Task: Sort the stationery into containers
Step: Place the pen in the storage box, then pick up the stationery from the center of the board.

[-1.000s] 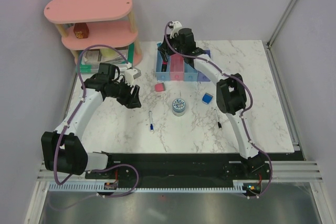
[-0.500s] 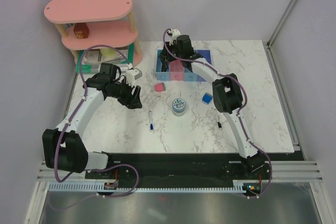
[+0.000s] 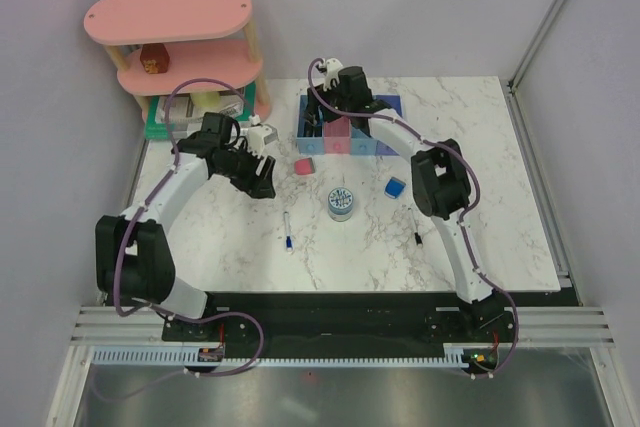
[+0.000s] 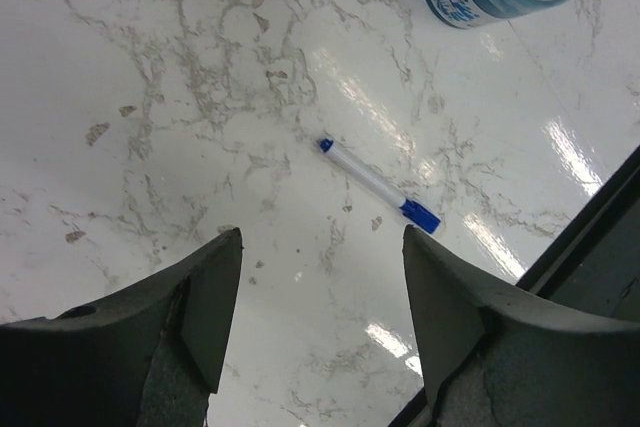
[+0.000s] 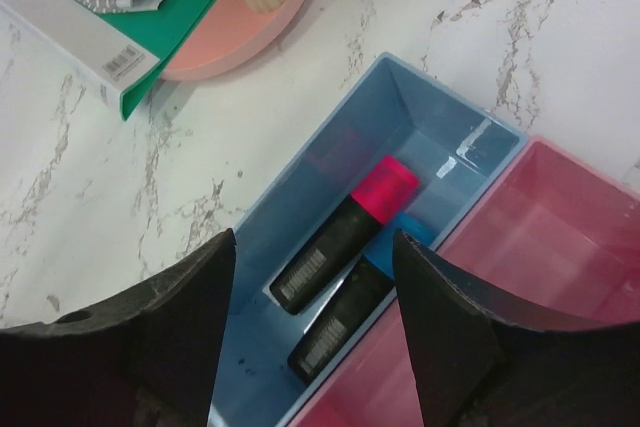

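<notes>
My right gripper is open above the leftmost light blue bin, which holds two black markers, one with a pink cap and one with a blue cap. The pink bin is beside it. My left gripper is open above bare table, near the white pen with blue cap. In the top view the pen, pink eraser, round tin, blue block and thin black pen lie on the table before the row of bins.
A pink tiered shelf stands at the back left with a small red-brown box on it. A green-edged stack of books lies at its foot, close to the bins. Walls close in the table's left, back and right.
My left gripper has moved down a little, still left of the pink eraser. My right gripper has shifted a little above the left bins.
</notes>
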